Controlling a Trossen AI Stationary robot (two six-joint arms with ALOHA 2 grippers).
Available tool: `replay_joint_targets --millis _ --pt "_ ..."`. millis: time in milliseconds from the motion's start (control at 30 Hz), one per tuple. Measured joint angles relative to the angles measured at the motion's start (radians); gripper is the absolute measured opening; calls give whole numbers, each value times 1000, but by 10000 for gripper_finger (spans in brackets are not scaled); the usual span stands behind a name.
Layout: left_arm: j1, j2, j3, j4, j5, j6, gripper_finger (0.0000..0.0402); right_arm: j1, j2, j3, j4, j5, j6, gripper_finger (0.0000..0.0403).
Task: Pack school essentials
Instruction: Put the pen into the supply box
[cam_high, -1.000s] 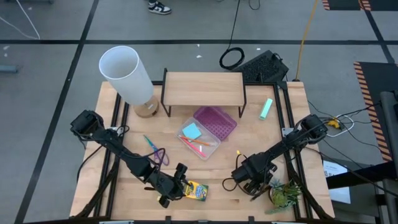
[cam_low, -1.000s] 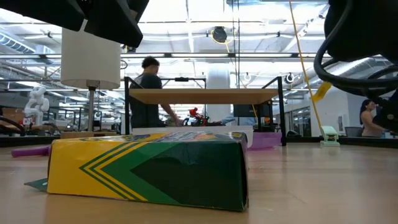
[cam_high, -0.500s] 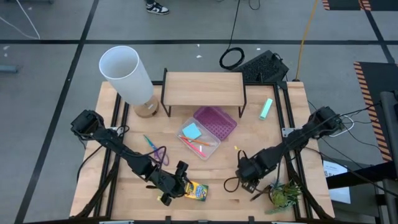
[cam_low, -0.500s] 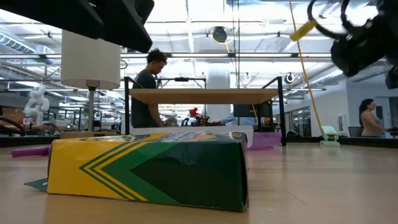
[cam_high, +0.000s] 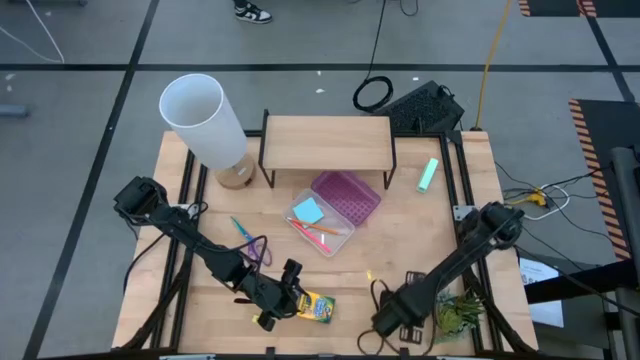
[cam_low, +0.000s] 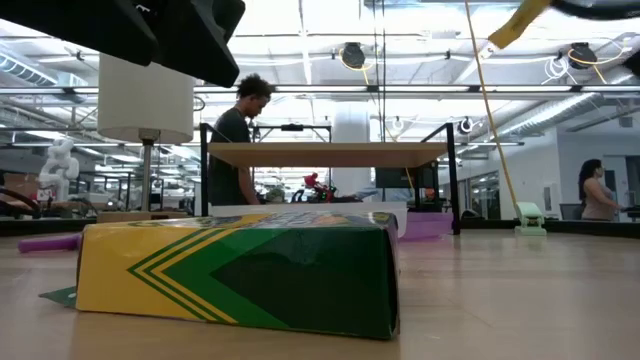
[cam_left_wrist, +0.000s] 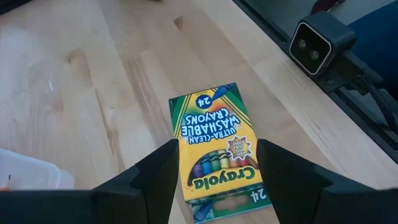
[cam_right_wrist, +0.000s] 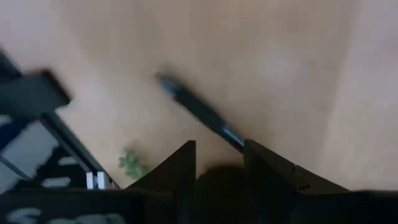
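Observation:
The yellow-green crayon box (cam_high: 316, 307) (cam_left_wrist: 214, 134) lies flat near the table's front edge. My left gripper (cam_high: 290, 288) (cam_left_wrist: 216, 147) hovers open above its left end, one finger over each long side. Right of it, raised above the table, is my right gripper (cam_high: 386, 300) (cam_right_wrist: 217, 152), part shut and empty, over a thin dark pen (cam_right_wrist: 196, 112) with a grey-blue end (cam_high: 368, 273) (cam_low: 515, 20). The purple-handled scissors (cam_high: 250, 243) lie on the wood. The blue sticky-note pad (cam_high: 309, 211) and the pink and orange pens (cam_high: 316, 231) lie in the clear case (cam_high: 345, 232). My right gripper has nothing between its two fingers. The pen lies ahead of the fingers, its grey-blue end farthest from them. The pen lies on the table.
The case's purple lid (cam_high: 347, 196) lies open at mid-table. A white lamp (cam_high: 205, 125) and a wooden shelf (cam_high: 327, 140) stand at the back, with a mint-green object (cam_high: 428, 175) to the right. A small plant (cam_high: 457, 314) sits at the near right corner. A person stands behind the table.
My right gripper has risen out of the low view's top and gone toward the table's near edge. The crayon box and my left gripper have kept still.

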Motion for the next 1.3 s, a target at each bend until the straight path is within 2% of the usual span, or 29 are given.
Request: replay_joint_targets --millis 167,400,567,733,900,1033,1300 --pt "-2 0 0 -4 0 -1 219 49 38 12 3 5 -91 128" --pt "-5 0 0 -10 0 -2 219 64 37 3 2 95 -102 140" --pt "-5 0 0 -11 0 -4 219 71 37 2 78 158 -229 150" --pt "-16 0 0 -11 0 -3 219 84 36 -16 85 154 -268 153" --pt "-20 0 0 -11 0 3 219 94 36 -55 129 107 -261 152" --pt "-20 0 0 -11 0 3 219 86 32 -71 168 137 -251 138" --pt "-20 0 0 4 0 5 219 7 32 -73 183 184 -198 85"
